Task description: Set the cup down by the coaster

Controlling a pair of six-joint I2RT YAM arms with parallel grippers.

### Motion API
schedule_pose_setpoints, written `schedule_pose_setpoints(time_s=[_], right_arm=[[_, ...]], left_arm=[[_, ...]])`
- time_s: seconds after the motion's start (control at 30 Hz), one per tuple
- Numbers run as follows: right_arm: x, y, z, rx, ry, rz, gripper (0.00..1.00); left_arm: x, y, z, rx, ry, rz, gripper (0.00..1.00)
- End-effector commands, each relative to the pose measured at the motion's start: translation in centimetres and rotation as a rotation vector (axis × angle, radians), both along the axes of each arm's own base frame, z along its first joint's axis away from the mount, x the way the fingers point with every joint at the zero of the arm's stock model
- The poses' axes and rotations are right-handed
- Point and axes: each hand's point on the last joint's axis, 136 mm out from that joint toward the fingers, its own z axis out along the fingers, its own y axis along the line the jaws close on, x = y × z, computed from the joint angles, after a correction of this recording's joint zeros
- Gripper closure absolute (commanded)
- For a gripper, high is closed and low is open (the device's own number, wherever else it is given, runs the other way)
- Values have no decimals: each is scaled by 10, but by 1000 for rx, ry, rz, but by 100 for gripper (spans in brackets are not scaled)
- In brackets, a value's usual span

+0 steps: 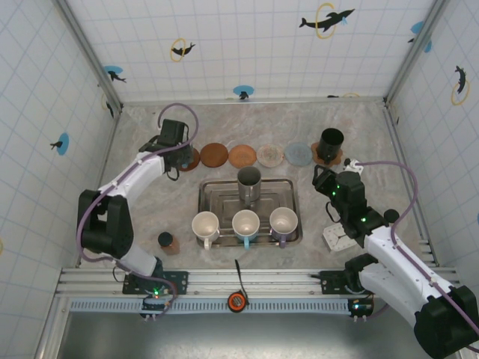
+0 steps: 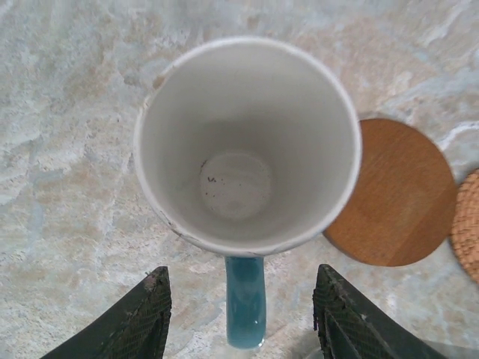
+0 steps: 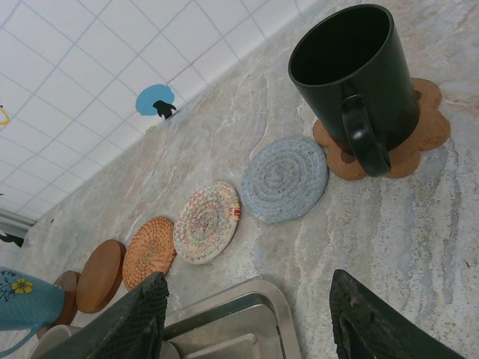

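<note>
A: Now, find the cup first.

B: Found. Stands upright on a wooden coaster, mouth up and empty, at the far left end of the row of mats. Sits just left of the next wooden coaster. Overlaps its edge at the rim from this angle, so cannot tell whether touching or merely beside.

A: And the left gripper?

B: Hangs right behind the cup, partly open, gripping nothing. Has a finger on each side of the blue handle, clear of it on both sides.

A: Which way from the tool, then?

B: Straight ahead. Points its handle back down the middle of the gap, in line with the fingers. Looks placed already, so probably calls for backing straight out along that line. Avoid drifting sideways: risks clipping the handle and turning the cup, or tipping it towards the next coaster.

A: Any case for the right gripper?

B: Hardly. Hangs partly open and empty at the other end of the row, near the black mug on its cork mat, well apart from the cup. Leave to the left arm, much the nearer.
</note>
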Motion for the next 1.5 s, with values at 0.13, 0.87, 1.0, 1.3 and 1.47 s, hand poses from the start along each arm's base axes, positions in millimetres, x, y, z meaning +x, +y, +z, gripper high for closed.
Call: schedule_pose_setpoints(time_s=[0.13,0.87,1.0,1.3,1.47], right_arm=[[2,3,2,15,-8,2,42],[2,54,33,-136,21,115,41],[0,73,29,-169,50,159,39],[-8,121,21,-292,132,273,35],[-15,147,19,-326,150,344,34]], left_arm=[[-19,-9,51,-116,-126,-31,48],[-86,-119,120,-303,-422,-358,45],[-92,-133,128,-339,-476,-410,45],[-92,-121,124,-254,-493,-390,44],[-96,-109,128,-231,-524,-360,44]])
